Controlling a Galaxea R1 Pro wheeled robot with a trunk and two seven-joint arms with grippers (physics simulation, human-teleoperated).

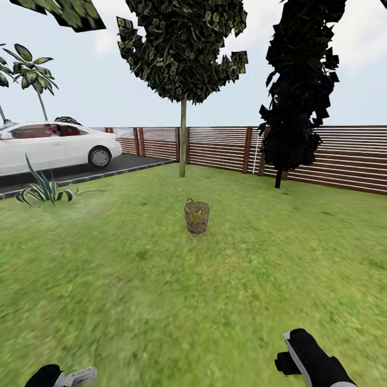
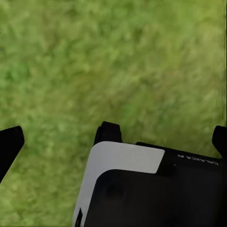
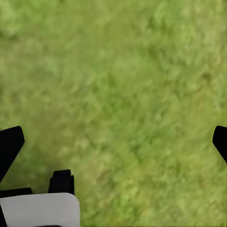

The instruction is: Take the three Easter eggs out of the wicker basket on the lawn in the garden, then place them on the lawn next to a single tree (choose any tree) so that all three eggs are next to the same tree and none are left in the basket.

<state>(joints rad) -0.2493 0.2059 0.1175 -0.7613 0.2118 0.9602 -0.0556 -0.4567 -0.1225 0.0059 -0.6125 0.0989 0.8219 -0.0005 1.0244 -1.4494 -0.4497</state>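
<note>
wicker basket upright on lawn, yellow inside, well ahead of our grippers | tree beyond it by fence | left gripper and right gripper spread wide, empty over grass

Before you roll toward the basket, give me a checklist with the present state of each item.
1. Wicker basket in sight, upright on the lawn: ok.
2. Eggs inside: yellow shows through the weave, but the count cannot be told.
3. Grass path from robot to basket free of obstacles: ok.
4. Target tree with the thin pale trunk stands beyond the basket, before the fence: ok.
5. Left hand open and empty over grass: ok.
6. Right hand open and empty over grass: ok.
</note>
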